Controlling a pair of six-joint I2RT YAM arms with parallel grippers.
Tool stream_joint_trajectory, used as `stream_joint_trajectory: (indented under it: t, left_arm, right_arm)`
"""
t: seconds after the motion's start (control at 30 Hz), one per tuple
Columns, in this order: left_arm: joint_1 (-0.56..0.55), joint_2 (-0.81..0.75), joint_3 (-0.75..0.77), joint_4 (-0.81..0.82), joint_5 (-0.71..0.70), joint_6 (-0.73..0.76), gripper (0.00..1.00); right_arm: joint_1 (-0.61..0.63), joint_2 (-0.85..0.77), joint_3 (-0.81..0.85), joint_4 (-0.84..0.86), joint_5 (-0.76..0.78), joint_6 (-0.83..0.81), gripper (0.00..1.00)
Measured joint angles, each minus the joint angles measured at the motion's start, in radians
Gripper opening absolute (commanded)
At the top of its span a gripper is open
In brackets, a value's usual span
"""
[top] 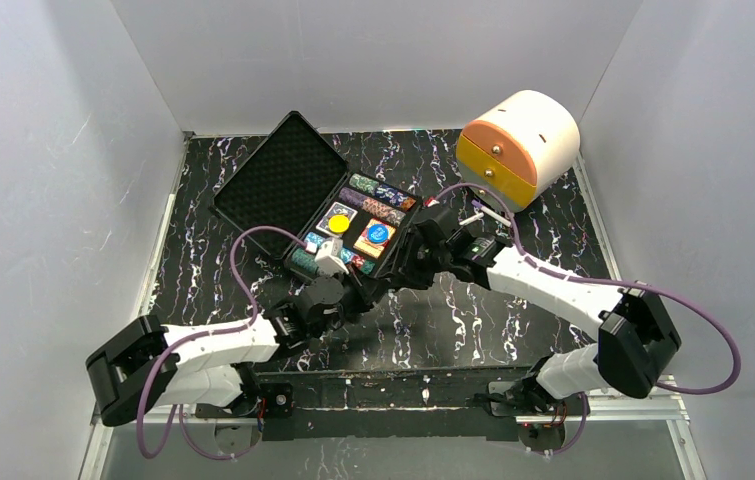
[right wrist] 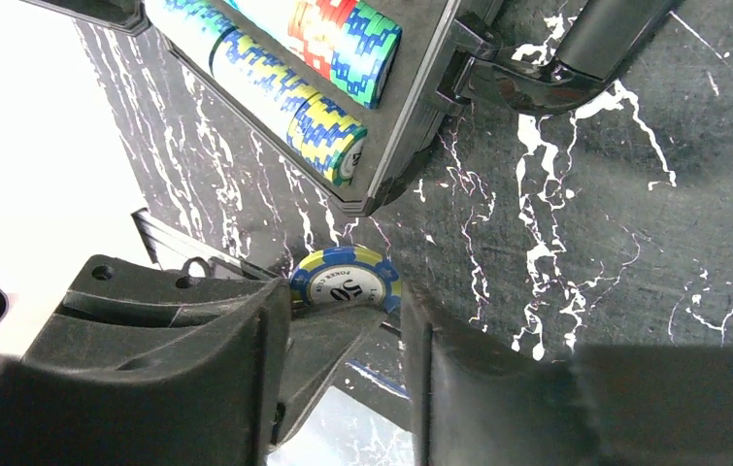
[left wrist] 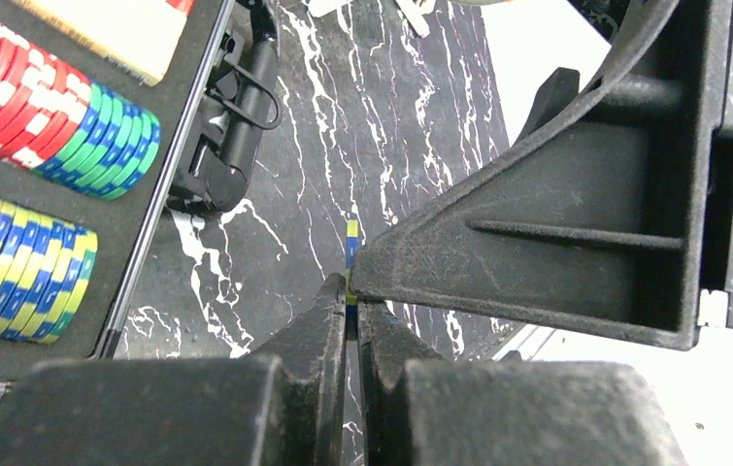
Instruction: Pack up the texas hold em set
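Nearest the arms' bases, over the black marbled tabletop, the two grippers meet just off the near edge of the open case. The left gripper is clamped fully together on a blue-and-yellow poker chip, pinching its two flat faces so that its own wrist view shows the chip edge-on, as a thin striped line rising between the fingertips. The right gripper stands partly apart with the same chip across its gap. One finger plainly touches the chip's rim, and the other seems to press the opposite rim, though the right wrist view is too crowded there to be sure. The chip stands upright, with the number 50 on the face turned to the right wrist camera. It is outside the case, just beside the case's near corner.

Beyond the grippers lies the black hard case, open, with its handle on the side facing the arms. Its tray holds rows of poker chips: a blue-and-yellow row and a red, white, green and blue row lie nearest the handle. Further in sit a yellow round button and an orange square pack with a blue disc on top. The foam-lined lid is laid back to the far left.

At the far right corner, well apart from the case, stands a cream-and-orange round drawer box.
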Motion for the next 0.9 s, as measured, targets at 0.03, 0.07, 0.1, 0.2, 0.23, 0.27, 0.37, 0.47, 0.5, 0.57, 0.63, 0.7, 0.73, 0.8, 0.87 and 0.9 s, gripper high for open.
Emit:
stream_joint_trajectory:
  t: [0.03,0.07,0.1,0.2,0.23,0.27,0.37,0.47,0.5,0.57,0.63,0.7,0.73,0.8,0.87,0.9]
  left_arm:
    - [0.0,0.004,0.008,-0.002,0.001,0.018,0.0]
    - [-0.001,0.008,0.017,-0.003,0.001,0.035,0.0]
    - [0.0,0.013,0.027,-0.003,0.001,0.055,0.0]
    - [0.0,0.02,0.079,-0.061,0.002,0.127,0.0]
    - [0.0,0.022,0.109,-0.106,0.001,0.156,0.0]
    - [0.0,0.023,0.14,-0.154,-0.003,0.185,0.0]
    - [0.0,0.022,0.222,-0.317,-0.022,0.284,0.0]
    - [0.001,0.023,0.299,-0.497,-0.037,0.393,0.0]
    - [0.002,0.03,0.336,-0.57,-0.043,0.43,0.0]
    - [0.005,0.06,0.407,-0.682,-0.055,0.487,0.0]
    - [0.007,0.082,0.445,-0.753,-0.062,0.524,0.0]
    - [0.009,0.089,0.451,-0.806,-0.071,0.549,0.0]
    - [0.011,0.092,0.452,-0.835,-0.076,0.558,0.0]
    - [0.019,0.103,0.452,-0.879,-0.085,0.576,0.0]
    - [0.026,0.118,0.452,-0.908,-0.096,0.584,0.0]
    - [0.03,0.128,0.452,-0.92,-0.101,0.589,0.0]
  right_arm:
    - [-0.009,-0.006,-0.005,0.005,-0.01,0.0,0.72]
    - [-0.018,-0.012,-0.006,0.004,-0.018,-0.002,0.8]
    - [-0.026,-0.018,-0.006,-0.001,-0.019,-0.007,0.85]
    - [-0.05,-0.049,-0.006,-0.023,-0.005,-0.045,0.92]
    - [-0.058,-0.068,-0.007,-0.035,0.003,-0.058,0.92]
    - [-0.069,-0.091,-0.006,-0.047,0.016,-0.072,0.92]
    - [-0.111,-0.168,-0.007,-0.063,0.052,-0.101,0.92]
    - [-0.165,-0.245,-0.032,-0.06,0.075,-0.117,0.92]
    - [-0.18,-0.26,-0.043,-0.061,0.081,-0.122,0.92]
    - [-0.204,-0.275,-0.066,-0.063,0.083,-0.126,0.92]
    - [-0.216,-0.271,-0.085,-0.065,0.079,-0.129,0.92]
    - [-0.22,-0.263,-0.094,-0.076,0.069,-0.129,0.91]
    - [-0.222,-0.257,-0.098,-0.079,0.066,-0.13,0.91]
    - [-0.222,-0.245,-0.101,-0.084,0.055,-0.13,0.91]
    - [-0.223,-0.238,-0.103,-0.085,0.048,-0.13,0.91]
    - [-0.223,-0.238,-0.104,-0.084,0.046,-0.13,0.91]
